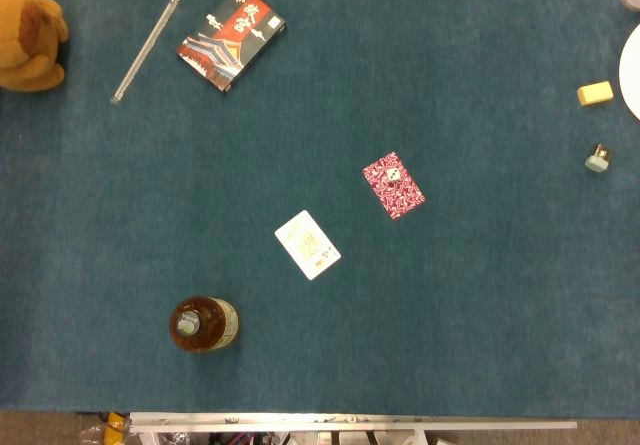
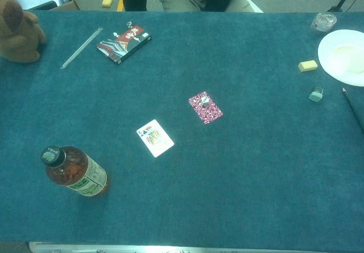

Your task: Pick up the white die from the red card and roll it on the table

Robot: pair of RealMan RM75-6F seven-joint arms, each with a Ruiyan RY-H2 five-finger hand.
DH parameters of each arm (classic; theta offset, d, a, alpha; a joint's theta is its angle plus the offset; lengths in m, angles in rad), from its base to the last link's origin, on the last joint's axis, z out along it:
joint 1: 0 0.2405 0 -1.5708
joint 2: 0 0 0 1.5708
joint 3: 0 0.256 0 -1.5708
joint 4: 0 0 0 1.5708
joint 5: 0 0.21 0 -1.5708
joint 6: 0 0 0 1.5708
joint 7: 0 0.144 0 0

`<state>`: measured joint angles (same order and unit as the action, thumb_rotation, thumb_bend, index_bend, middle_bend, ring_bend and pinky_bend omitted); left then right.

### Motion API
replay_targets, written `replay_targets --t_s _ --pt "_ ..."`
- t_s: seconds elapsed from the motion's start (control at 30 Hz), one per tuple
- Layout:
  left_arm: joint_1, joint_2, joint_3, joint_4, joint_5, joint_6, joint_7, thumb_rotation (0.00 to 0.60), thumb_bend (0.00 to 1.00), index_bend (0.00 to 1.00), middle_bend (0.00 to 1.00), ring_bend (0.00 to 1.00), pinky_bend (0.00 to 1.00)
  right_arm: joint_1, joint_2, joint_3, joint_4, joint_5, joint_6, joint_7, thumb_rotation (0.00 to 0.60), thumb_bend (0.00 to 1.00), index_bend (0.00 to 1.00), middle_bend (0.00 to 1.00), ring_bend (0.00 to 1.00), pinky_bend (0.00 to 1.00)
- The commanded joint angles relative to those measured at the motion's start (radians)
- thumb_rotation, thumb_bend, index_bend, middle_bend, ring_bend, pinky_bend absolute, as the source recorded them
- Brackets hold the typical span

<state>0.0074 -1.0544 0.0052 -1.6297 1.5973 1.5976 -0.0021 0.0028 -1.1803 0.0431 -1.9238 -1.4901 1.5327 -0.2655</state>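
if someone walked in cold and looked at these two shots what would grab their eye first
Probably the red card near the middle of the blue table, with the small white die sitting on its far end. Next, the face-up playing card lying just nearer and to the left of it, and the tea bottle standing at the near left. No robot hand shows in either view.

your white die [image 2: 204, 100] sits on the red card's [image 2: 207, 110] far corner, mid-table [image 2: 256, 173]. a face-up card [image 2: 155, 137] lies just left; bottle [image 2: 75, 171] stands near-left.
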Motion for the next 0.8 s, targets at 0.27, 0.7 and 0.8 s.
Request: replay_targets --t_s 0.27,0.7,0.8 --pt "0.002 0.003 0.001 -0.002 0.005 0.007 -0.003 0.600 0.27 0.28 0.21 0.13 0.09 0.004 0.011 -0.004 -0.008 -0.014 -0.006 0.008 0.600 0.28 0.20 0.12 0.00 0.00" --pt "-0.001 -0.002 0.007 -0.014 0.027 0.009 0.007 0.600 0.27 0.28 0.21 0.13 0.09 0.138 0.019 0.023 -0.050 -0.081 -0.168 -0.009 0.600 0.23 0.36 0.18 0.00 0.00" --pt "0.000 -0.006 0.011 -0.013 0.031 0.009 0.007 0.600 0.27 0.28 0.21 0.13 0.09 0.194 -0.011 0.046 -0.070 -0.061 -0.237 -0.036 0.600 0.21 0.36 0.18 0.00 0.00"
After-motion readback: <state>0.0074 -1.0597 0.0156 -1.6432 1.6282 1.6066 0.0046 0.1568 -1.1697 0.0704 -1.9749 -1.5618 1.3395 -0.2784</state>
